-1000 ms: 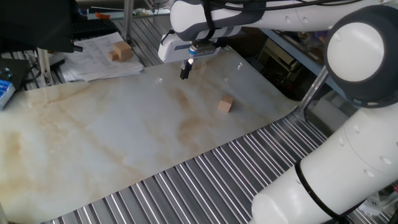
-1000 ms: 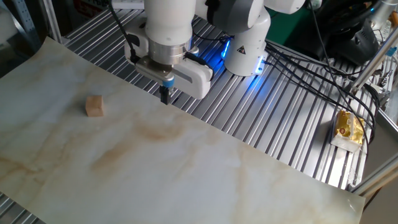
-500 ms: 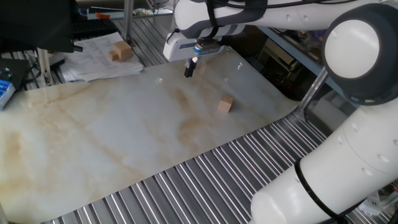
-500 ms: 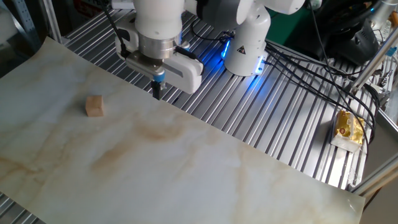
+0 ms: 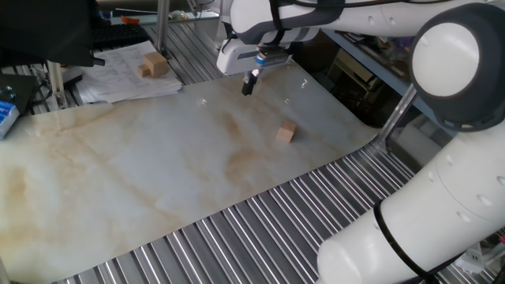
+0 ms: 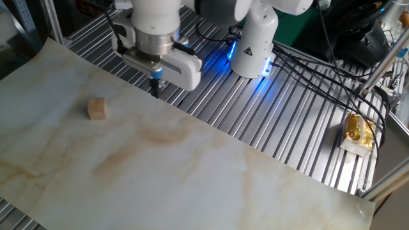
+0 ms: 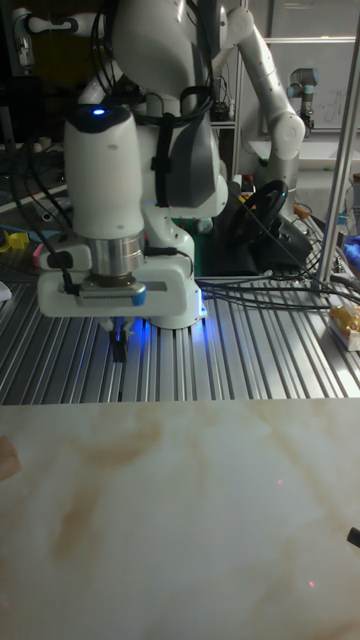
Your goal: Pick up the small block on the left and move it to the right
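One small light-tan wooden cube (image 5: 286,132) lies on the marbled beige sheet (image 5: 142,173), untouched and well apart from my gripper (image 5: 249,84). My two black fingers are pressed together with nothing between them — they hang above the far edge of the sheet. In the tall view the cube (image 7: 6,460) shows only at the left border. Another, chunkier tan wooden block (image 5: 153,65) rests on papers (image 5: 126,79).
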Robot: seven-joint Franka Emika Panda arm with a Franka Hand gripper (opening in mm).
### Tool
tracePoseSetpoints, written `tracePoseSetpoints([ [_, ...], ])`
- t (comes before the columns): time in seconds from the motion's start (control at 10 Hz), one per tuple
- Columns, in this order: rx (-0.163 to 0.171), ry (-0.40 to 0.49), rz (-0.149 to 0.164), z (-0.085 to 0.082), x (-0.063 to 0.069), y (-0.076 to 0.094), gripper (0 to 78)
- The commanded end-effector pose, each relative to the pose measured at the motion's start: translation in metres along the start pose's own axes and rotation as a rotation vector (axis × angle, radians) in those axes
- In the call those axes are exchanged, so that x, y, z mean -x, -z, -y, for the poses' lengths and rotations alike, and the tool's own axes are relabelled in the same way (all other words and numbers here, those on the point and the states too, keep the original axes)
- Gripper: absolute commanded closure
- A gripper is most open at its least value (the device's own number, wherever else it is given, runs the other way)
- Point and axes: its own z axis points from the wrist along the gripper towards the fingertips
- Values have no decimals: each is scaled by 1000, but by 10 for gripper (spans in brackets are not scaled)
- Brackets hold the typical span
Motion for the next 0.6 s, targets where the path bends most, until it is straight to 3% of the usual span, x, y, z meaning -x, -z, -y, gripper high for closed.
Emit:
tracePoseSetpoints([
  [0.1, -3, 19, 10, 13, -1, -1, 776],
  [0.6, -20, -13, 6, 18, 2, -2, 776],
])
